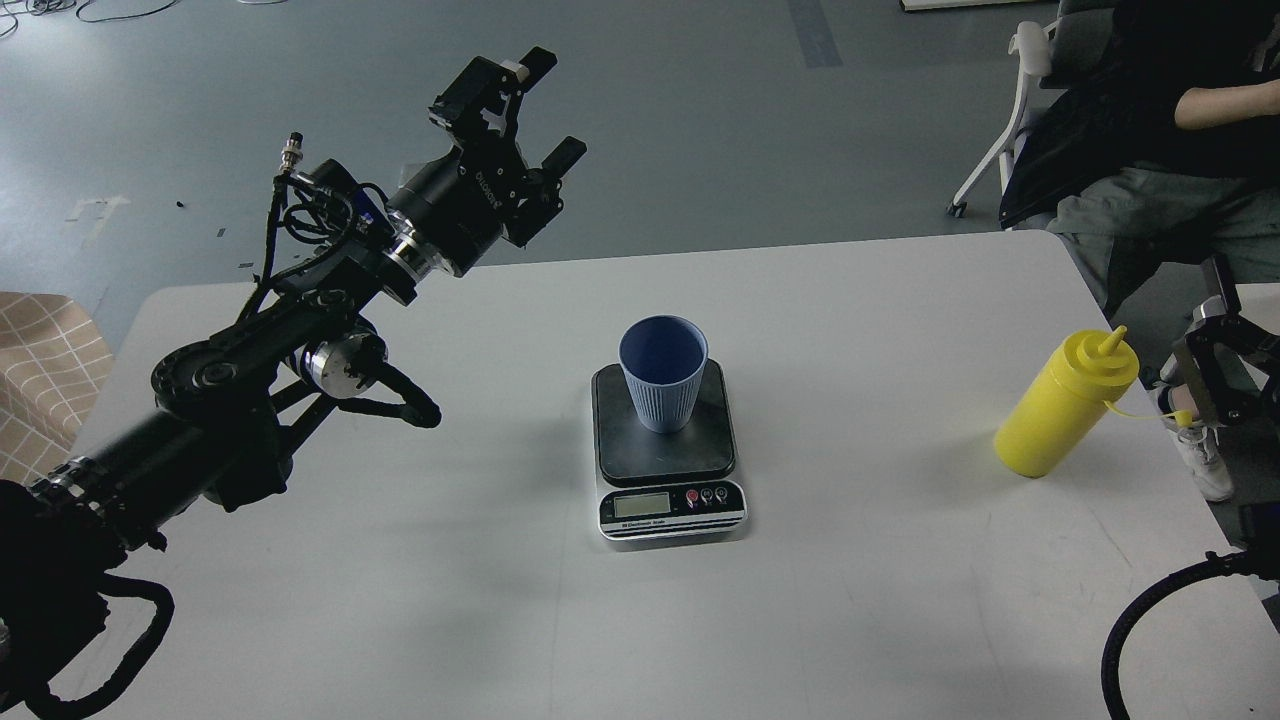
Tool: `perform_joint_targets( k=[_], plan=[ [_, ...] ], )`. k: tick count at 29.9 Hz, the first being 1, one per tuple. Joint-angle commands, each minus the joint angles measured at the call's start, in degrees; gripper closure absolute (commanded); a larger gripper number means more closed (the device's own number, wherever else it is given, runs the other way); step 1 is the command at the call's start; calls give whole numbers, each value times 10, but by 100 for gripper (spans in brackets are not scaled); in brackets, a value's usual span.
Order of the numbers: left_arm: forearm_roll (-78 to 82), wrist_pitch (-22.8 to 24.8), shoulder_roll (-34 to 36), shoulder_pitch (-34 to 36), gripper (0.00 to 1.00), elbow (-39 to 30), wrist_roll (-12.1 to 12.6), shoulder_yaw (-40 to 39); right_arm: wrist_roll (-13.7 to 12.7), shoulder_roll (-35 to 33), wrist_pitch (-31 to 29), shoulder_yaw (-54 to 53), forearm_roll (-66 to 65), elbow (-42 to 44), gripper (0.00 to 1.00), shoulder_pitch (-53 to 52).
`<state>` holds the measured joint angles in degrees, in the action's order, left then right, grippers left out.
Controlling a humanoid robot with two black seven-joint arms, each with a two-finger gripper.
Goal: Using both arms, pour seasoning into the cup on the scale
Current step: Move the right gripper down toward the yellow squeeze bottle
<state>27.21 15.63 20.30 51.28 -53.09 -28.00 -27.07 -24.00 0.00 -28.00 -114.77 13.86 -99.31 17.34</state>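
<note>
The left gripper (545, 110) is hovering over the table's (400, 600) far left, fingers spread and empty. The cup (662, 372) is sitting upright on the scale (668, 470) mid-table. The bottle (1065, 405) is standing near the right edge, just beside the right gripper (1225, 360), whose finger state I cannot tell.

The robot's left arm (230, 400) stretches in from the lower left, rising diagonally, cables looped along its joints. Its left gripper (545, 105) sits at the far end, raised, fingers spread wide apart and holding nothing. At the right edge, the right gripper (1225, 360) is only partly in frame; its fingers appear parted, though the cropped view leaves that unclear.
</note>
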Motion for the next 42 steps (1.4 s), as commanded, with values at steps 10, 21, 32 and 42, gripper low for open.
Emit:
perform_joint_targets(
  k=[10,21,32,42],
  plan=[
    [2,0,0,-9,2,0,0,-5,2,0,0,42,19,1,0,74],
    [1,-1,1,-9,2,-6,0,-8,3,0,0,58,19,28,0,88],
    [7,-1,-4,-13,2,-6,0,-8,3,0,0,76,13,85,0,88],
    [7,-1,-4,-14,2,-10,0,-10,11,0,0,108,-4,123,0,86]
  ],
)
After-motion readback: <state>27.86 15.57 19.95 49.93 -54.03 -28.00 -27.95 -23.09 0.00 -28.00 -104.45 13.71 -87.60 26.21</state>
